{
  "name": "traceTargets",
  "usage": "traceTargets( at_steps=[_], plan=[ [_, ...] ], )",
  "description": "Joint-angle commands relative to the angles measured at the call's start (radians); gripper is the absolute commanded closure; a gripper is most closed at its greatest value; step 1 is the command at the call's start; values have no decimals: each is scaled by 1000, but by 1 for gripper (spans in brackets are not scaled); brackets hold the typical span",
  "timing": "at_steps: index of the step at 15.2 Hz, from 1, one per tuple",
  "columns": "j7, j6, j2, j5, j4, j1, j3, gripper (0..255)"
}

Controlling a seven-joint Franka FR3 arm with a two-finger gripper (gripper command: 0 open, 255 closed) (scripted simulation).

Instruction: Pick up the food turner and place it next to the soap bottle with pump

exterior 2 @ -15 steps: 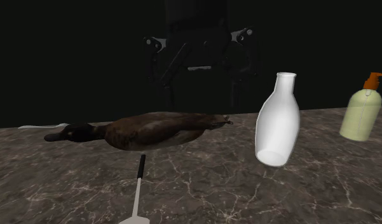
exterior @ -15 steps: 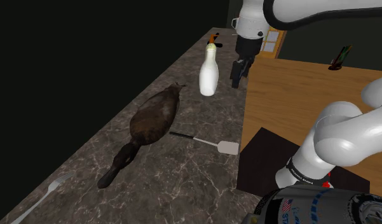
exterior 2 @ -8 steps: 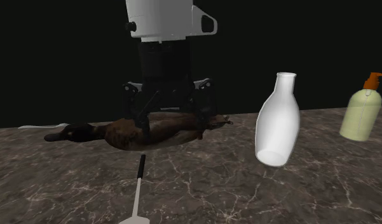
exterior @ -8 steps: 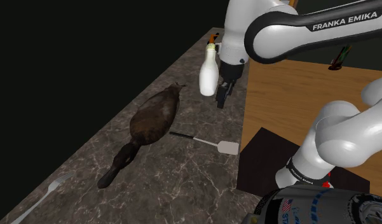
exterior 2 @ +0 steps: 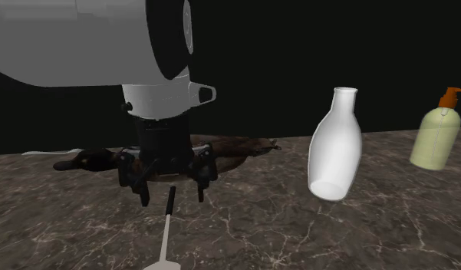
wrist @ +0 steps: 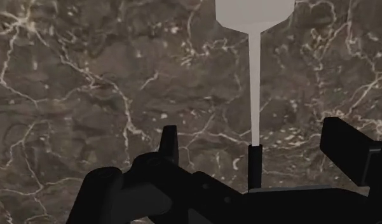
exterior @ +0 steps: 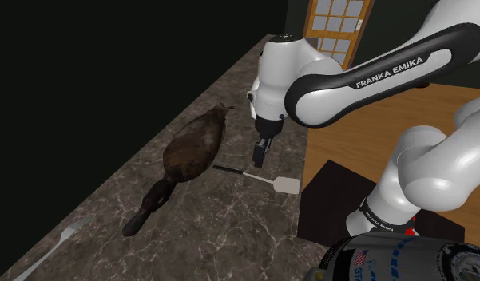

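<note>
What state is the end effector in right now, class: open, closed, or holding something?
End effector: open, straddling the handle of the food turner, nothing held.

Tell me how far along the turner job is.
Done: the open gripper is lined up over the dark handle of the food turner, fingers either side, not touching. In hand: the approach to the grasp. Left: grip it, lift it off the counter, and set it beside the soap bottle.

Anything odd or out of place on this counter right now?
Yes: a brown duck lies stretched along the dark veined counter beside the turner, which is odd among kitchen things. Nothing looks spilled or broken.
</note>
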Motion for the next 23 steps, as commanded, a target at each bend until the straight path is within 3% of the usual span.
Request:
traceTargets(
  at_steps=[1,10,17,18,23],
  plan=[
    [-2,70,68,10,5,15,21,0],
    [8,224,179,3,-36,14,47,0],
    [8,223,179,3,-35,14,47,0],
    [8,223,179,3,-35,14,47,255],
    [8,223,179,3,-35,14,47,255]
  ],
)
